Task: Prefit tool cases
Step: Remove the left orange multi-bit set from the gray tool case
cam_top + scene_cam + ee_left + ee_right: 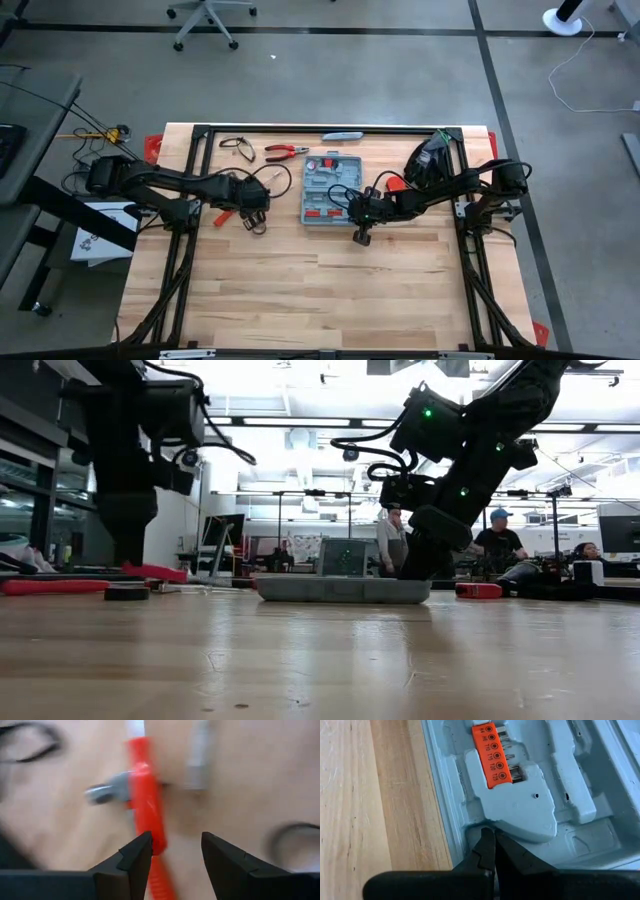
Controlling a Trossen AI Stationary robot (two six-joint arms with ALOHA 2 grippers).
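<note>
Two dark arms work a wooden surface (300, 290) where the grey-blue tool case (331, 189) lies open and flat, toward the far side and a little right of centre, its long axis running from the far edge toward the near one. The right gripper (361, 236) sits at the case's near right corner, jaws shut with nothing between them; in its wrist view the closed tips press at the case's moulded rim, just short of an orange bit holder (492, 754) seated in its slot. The left gripper (250, 205) hovers well to the case's left, over a loose red-handled tool (146, 805) on the wood. Its jaws stand apart, and the red handle runs up between them, lying closer to one fingertip and not yet gripped. The handle's long axis appears roughly in line with the jaws' reach, so closing on it looks the likely next move, followed by a carry rightward to the case. Red-handled pliers (285, 151) lie near the far edge. The right arm is the nearer to the case; the left is the nearer to the loose tool.
</note>
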